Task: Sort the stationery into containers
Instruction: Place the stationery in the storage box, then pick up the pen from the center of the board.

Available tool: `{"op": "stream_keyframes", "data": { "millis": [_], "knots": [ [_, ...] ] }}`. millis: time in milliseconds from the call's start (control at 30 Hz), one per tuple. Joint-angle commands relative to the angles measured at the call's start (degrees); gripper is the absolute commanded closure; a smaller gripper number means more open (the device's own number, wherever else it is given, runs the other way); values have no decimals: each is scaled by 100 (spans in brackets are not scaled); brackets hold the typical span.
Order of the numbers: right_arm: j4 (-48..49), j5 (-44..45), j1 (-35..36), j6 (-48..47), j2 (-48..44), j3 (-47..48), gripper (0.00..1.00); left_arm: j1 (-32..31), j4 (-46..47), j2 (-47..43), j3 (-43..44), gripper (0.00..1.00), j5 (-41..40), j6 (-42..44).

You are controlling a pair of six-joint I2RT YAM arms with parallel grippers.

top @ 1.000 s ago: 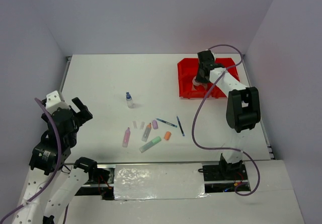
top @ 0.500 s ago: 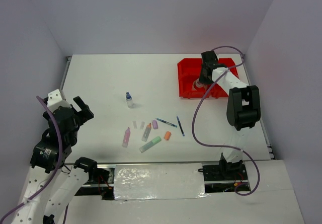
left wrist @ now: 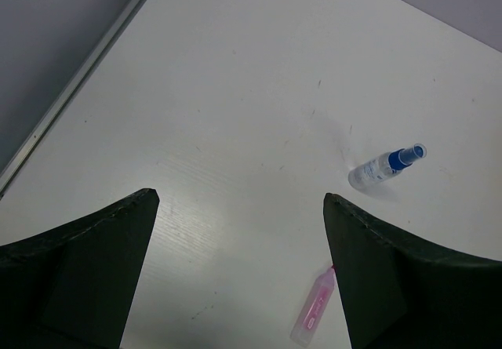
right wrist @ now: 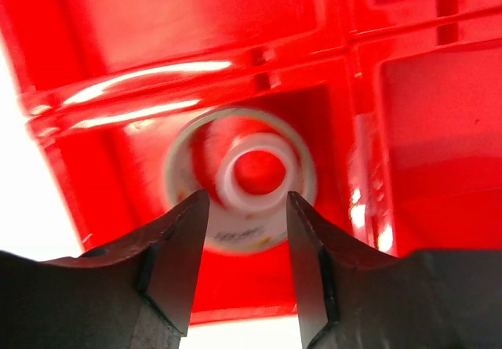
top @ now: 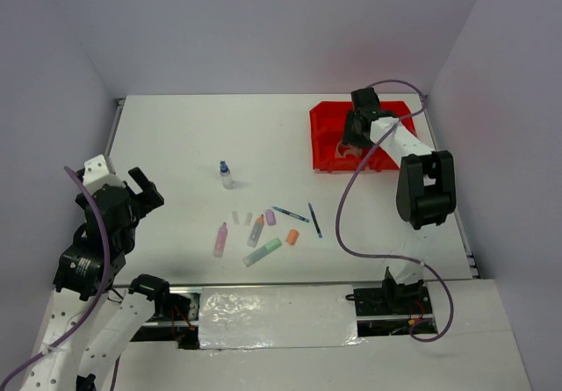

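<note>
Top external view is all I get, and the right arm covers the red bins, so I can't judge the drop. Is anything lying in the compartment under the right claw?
Observer: Yes. The right wrist view shows a white tape roll lying flat in a compartment of the red bins, below the right claw.
Operator: Is it gripped?
Observer: No. The jaws stand apart above it.
Operator: And the left claw?
Observer: The left wrist view shows the left claw open, with nothing in it.
</note>
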Motion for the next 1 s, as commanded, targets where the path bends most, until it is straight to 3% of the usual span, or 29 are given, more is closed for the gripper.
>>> {"op": "stream_keyframes", "data": {
  "millis": [0,267,400,600,733,967],
  "knots": [
    [40,-338,212,-134,-956,247,44,44,229,6,139,1,47,103],
    [49,-443,1405,-670,-2239,-94,30,61,229,102,121,1,117,94],
    [93,-944,2030,-1117,-2583,-640,29,70,238,199,103,1,161,77],
    [155,-1499,2691,-1673,-2663,-1467,36,70,255,340,103,1,258,85],
    [-82,-709,2682,-920,-2444,-1731,41,70,282,340,94,1,319,112],
    [84,-365,2770,40,-2505,-2766,51,70,343,340,68,1,442,164]
  ]
}}
